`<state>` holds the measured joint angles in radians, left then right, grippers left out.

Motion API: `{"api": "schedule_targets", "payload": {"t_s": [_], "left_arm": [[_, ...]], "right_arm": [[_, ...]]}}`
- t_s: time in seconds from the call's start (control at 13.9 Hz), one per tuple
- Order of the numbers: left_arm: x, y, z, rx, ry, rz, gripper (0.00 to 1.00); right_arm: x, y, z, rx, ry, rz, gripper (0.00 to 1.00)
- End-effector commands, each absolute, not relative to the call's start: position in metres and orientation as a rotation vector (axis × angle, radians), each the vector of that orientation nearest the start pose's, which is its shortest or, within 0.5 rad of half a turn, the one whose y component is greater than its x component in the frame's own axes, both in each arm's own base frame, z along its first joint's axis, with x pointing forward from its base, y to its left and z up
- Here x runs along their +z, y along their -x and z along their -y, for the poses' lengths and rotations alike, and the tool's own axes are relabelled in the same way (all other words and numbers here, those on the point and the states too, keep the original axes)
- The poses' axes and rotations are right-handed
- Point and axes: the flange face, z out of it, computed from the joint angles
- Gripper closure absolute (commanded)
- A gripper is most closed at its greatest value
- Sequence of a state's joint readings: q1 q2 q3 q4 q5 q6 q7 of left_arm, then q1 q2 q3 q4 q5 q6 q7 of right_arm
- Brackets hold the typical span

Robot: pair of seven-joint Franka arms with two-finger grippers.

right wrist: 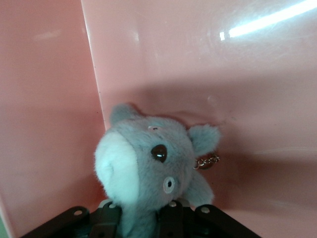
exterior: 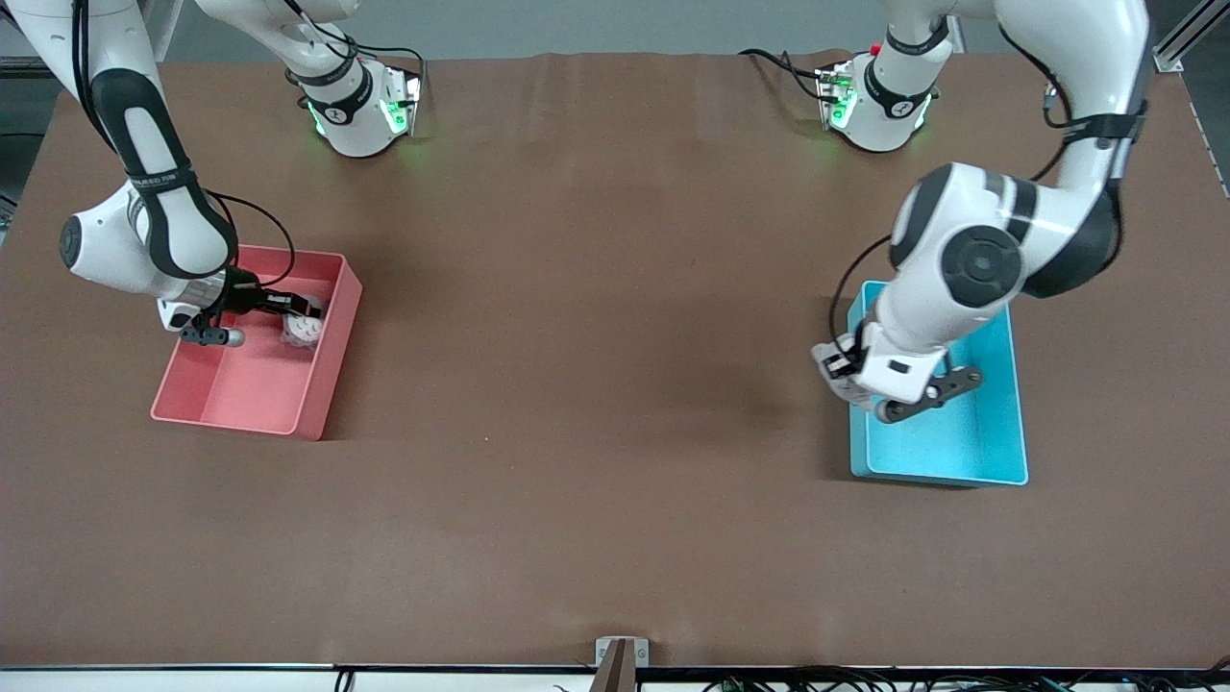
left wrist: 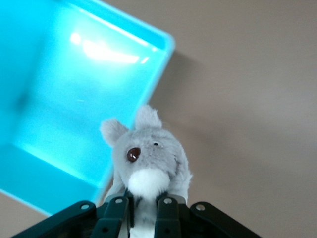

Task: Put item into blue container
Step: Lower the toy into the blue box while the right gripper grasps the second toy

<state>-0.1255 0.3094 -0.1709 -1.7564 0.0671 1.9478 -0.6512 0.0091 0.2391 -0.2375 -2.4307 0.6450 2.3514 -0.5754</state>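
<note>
Over blue container [exterior: 999, 423], left fingers [left wrist: 115, 214] clamp grey plush [left wrist: 148, 163], right fingers [right wrist: 110, 218] clamp another plush [right wrist: 148, 168] inside pink bin [exterior: 322, 384].

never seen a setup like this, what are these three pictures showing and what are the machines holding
Two white robot arms work at a brown table. One picture looks down from a high camera facing them; the other two come from cameras on each arm's wrist. The left gripper, at the blue container, is shut on a grey plush toy that hangs over the container's edge. The right gripper, down inside the pink bin, is shut on a second grey plush toy.
</note>
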Motion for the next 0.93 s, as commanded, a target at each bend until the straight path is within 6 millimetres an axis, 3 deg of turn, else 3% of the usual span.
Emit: {"api": "schedule_targets", "payload": {"t_s": [0.0,0.14,0.22,0.36,0.43,0.57,0.65,0.72,0.79,0.86], "left_arm": [[0.390,-0.596,0.104,0.210,3.029,0.383,0.98],[0.380,-0.598,0.038,0.255,3.055,0.275,0.97],[0.371,-0.597,0.018,0.266,3.065,0.248,0.96],[0.348,-0.591,0.000,0.233,3.079,0.248,0.94],[0.333,-0.589,-0.002,0.218,3.088,0.225,0.92],[0.306,-0.590,-0.007,0.188,3.105,0.217,0.82],[0.291,-0.592,-0.007,0.205,3.108,0.215,0.66],[0.279,-0.594,-0.009,0.193,3.112,0.216,0.30],[0.274,-0.596,-0.011,0.177,3.117,0.223,0.02],[0.275,-0.597,-0.011,0.170,3.118,0.226,0.00]], "right_arm": [[0.203,-0.451,0.107,0.139,2.694,-0.271,1.00],[0.233,-0.472,0.106,0.202,2.639,-0.272,1.00],[0.262,-0.492,0.110,0.234,2.696,-0.243,1.00],[0.338,-0.534,0.109,0.389,2.798,-0.313,1.00],[0.378,-0.554,0.095,0.430,2.836,-0.356,1.00],[0.439,-0.579,0.042,0.453,2.880,-0.453,1.00],[0.448,-0.582,0.017,0.469,2.881,-0.539,1.00],[0.452,-0.584,-0.018,0.476,2.886,-0.625,1.00],[0.453,-0.584,-0.052,0.480,2.889,-0.678,1.00],[0.456,-0.584,-0.085,0.455,2.893,-0.732,1.00]]}}
